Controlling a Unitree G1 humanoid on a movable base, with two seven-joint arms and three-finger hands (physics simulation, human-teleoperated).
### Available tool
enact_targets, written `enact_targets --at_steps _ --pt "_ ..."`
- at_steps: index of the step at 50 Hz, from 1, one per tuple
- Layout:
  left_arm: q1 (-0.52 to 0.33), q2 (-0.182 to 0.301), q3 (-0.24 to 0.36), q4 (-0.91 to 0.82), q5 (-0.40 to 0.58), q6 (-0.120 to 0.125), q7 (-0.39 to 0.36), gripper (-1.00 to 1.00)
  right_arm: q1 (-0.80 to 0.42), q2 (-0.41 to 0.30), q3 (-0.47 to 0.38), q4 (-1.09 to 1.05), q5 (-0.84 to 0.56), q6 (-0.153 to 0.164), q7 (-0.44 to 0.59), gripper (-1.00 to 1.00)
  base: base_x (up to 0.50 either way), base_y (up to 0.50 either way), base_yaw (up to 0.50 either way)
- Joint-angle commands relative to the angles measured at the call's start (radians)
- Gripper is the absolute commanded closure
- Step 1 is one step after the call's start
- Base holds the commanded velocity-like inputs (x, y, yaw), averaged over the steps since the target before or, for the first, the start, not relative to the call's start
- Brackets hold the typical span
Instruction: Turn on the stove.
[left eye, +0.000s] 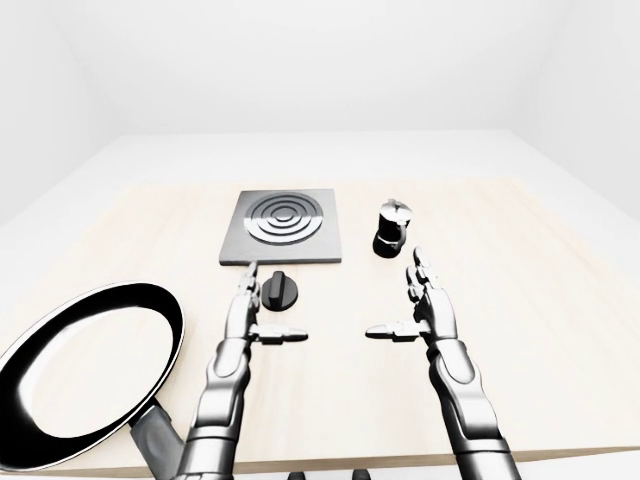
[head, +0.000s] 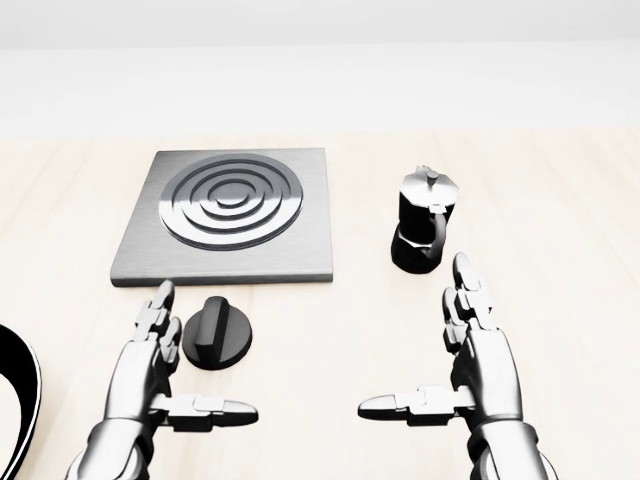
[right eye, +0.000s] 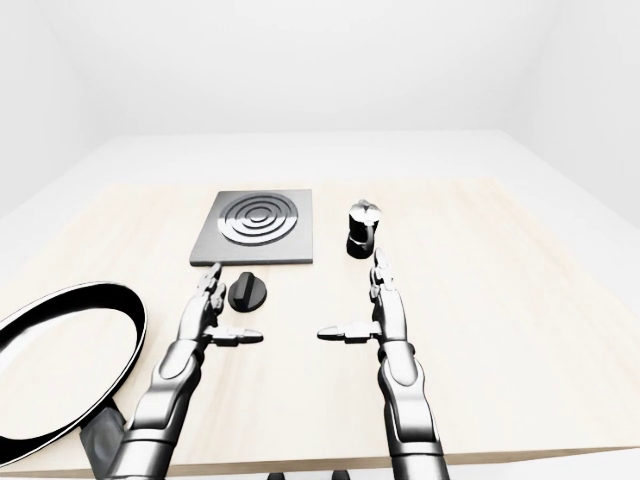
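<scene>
Square brushed-metal stove (head: 229, 216) with ringed burner on pale wood table (head: 560, 250) | round black knob (head: 217, 333) just below | left hand (head: 150, 385), right hand (head: 480, 375) splayed open | faceted, possibly moka, pot (head: 424, 232) right | glossy black pan (left eye: 85, 370) left

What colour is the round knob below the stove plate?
The knob is black, with a raised bar across it; the head view shows it best.
</scene>
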Motion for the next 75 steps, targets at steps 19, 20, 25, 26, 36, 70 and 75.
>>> enact_targets --at_steps 19,20,25,26,36,70,75 --pt "0.027 -0.013 -0.026 -0.021 0.029 0.000 -0.030 -1.00 0.001 -0.001 -0.001 -0.001 0.003 0.002 0.002 -1.00 0.00 0.00 0.00" --pt "0.029 -0.014 -0.027 -0.023 0.030 0.000 -0.030 -1.00 0.001 0.000 -0.001 0.002 0.003 0.000 0.003 -1.00 0.00 0.00 0.00" --pt "0.032 -0.015 -0.031 -0.019 0.034 0.000 -0.036 -1.00 -0.001 0.000 -0.002 0.012 0.003 -0.009 0.003 -1.00 0.00 0.00 0.00" --pt "0.033 -0.016 -0.032 -0.019 0.034 0.000 -0.037 -1.00 0.000 -0.001 -0.001 0.010 0.003 -0.008 0.003 -1.00 0.00 0.00 0.00" --pt "0.039 -0.020 -0.045 -0.018 0.044 0.000 -0.056 -1.00 -0.001 -0.001 -0.002 0.010 0.004 -0.006 0.004 -1.00 0.00 0.00 0.00" --pt "0.017 -0.036 -0.099 0.004 0.129 0.000 -0.161 -1.00 0.000 -0.001 0.000 0.009 0.002 -0.003 0.004 -1.00 0.00 0.00 0.00" --pt "-0.043 -0.036 -0.088 0.065 0.138 0.000 -0.140 -1.00 -0.003 -0.001 -0.001 0.014 0.002 -0.006 0.004 -1.00 0.00 0.00 0.00"
